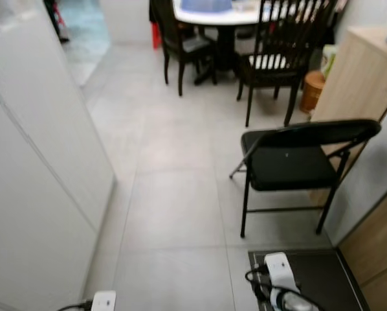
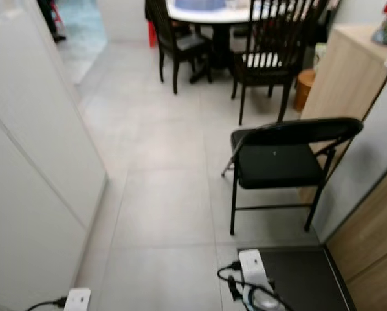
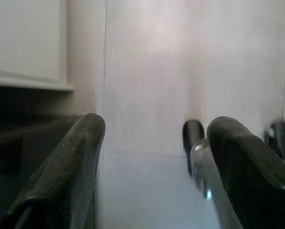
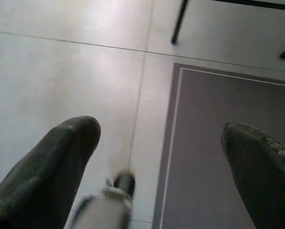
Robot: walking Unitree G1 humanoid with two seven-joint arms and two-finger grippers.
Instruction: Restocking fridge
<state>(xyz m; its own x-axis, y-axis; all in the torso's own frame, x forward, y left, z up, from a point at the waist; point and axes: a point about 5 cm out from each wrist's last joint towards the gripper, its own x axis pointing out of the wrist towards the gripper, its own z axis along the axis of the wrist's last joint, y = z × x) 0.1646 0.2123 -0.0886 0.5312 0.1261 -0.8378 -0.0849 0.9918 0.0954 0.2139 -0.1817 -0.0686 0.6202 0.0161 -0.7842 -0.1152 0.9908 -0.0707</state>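
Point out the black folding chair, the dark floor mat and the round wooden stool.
Black metal folding chair (image 1: 285, 167): left eye view, on the seat.
Dark rectangular floor mat (image 4: 228, 157): right wrist view, on its bare middle.
Round brown wooden stool (image 1: 313, 91): left eye view, on its side.

I see a floor (image 1: 174, 194) of large pale grey tiles, evenly lit. A black folding chair (image 1: 297, 162) stands on it at my right, beside a light wooden cabinet (image 1: 358, 78). Farther back are dark wooden dining chairs (image 1: 277, 52) around a round white table (image 1: 226, 14). A white panel (image 1: 38, 188) runs along my left. Near my feet lies a dark mat (image 1: 320, 278) with a pale border line.
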